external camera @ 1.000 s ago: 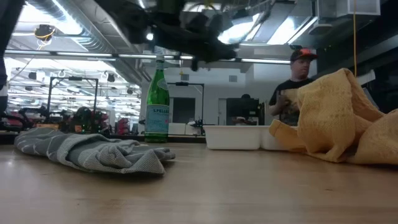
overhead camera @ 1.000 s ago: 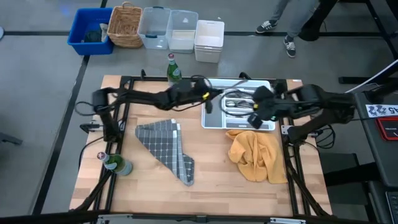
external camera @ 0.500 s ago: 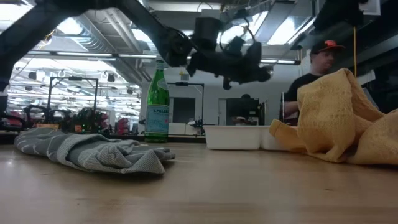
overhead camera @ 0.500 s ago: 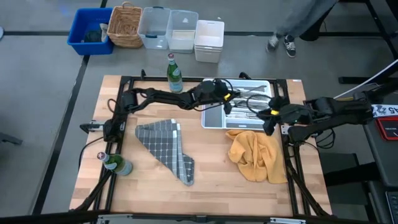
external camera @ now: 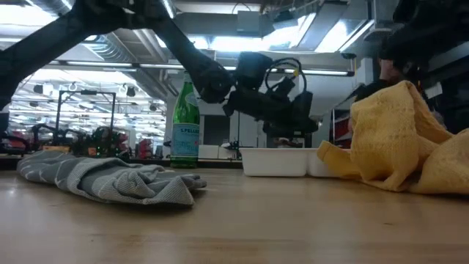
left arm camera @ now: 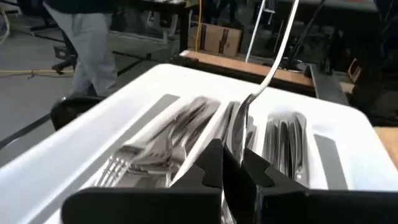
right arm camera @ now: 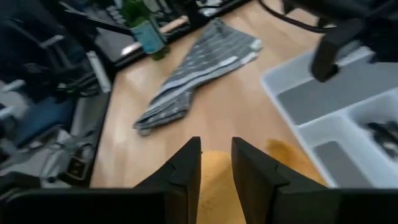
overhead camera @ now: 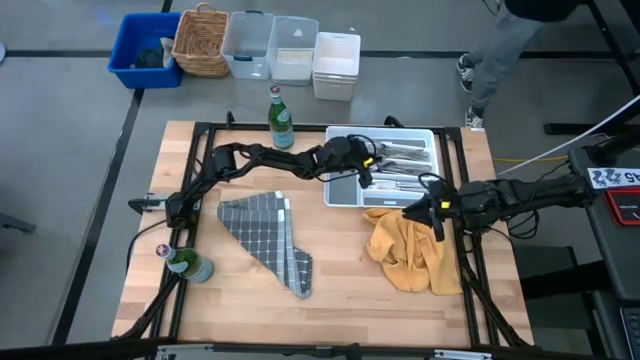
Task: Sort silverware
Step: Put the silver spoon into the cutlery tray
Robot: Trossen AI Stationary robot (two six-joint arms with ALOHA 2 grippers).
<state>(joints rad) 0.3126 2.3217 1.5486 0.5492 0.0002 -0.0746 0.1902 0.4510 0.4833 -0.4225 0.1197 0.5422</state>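
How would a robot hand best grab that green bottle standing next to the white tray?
Likely by the neck, coming in level from the side away from the white tray. The green bottle stands upright and its neck is slimmer than its body, so it suits a narrow grip.

**Colours around the white tray**

The tray (overhead camera: pixel 341 187) is white with grey compartment floors, holding shiny silver silverware (overhead camera: pixel 398 156). Just beside it lies a mustard-yellow cloth (overhead camera: pixel 410 248). Farther along the pale wood table (overhead camera: pixel 230 290) is a grey cloth (overhead camera: pixel 265 232) with a thin white grid. Two green bottles (overhead camera: pixel 279 113) carry pale labels. The arms are black.
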